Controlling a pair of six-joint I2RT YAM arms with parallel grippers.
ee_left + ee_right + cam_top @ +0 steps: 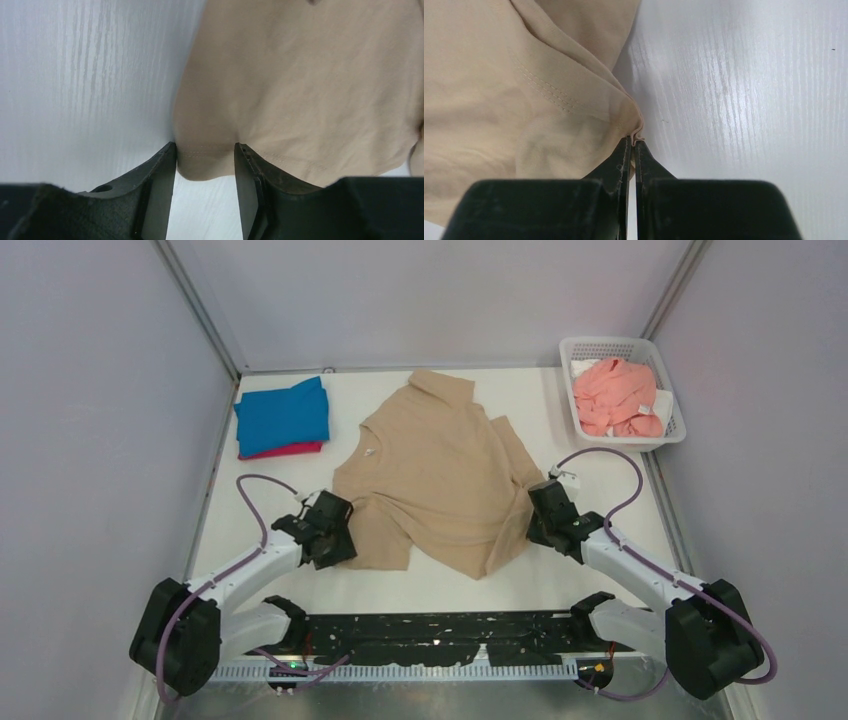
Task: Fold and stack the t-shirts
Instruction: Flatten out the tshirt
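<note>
With right gripper [634, 142] tight on the tan shirt [440, 470] edge, left gripper [205, 150] wide around its hem, white tabletop [75, 75] beside.

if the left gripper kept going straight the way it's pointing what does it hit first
The tan t-shirt: its hemmed corner sits between the fingers of the open left gripper, so more cloth likely comes first, with the white table beneath.

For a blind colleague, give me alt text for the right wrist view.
The black right gripper is shut on a pinched edge of the tan-beige soft cloth t-shirt, which fills the frame's left side; white wood-grain table on the right.
</note>
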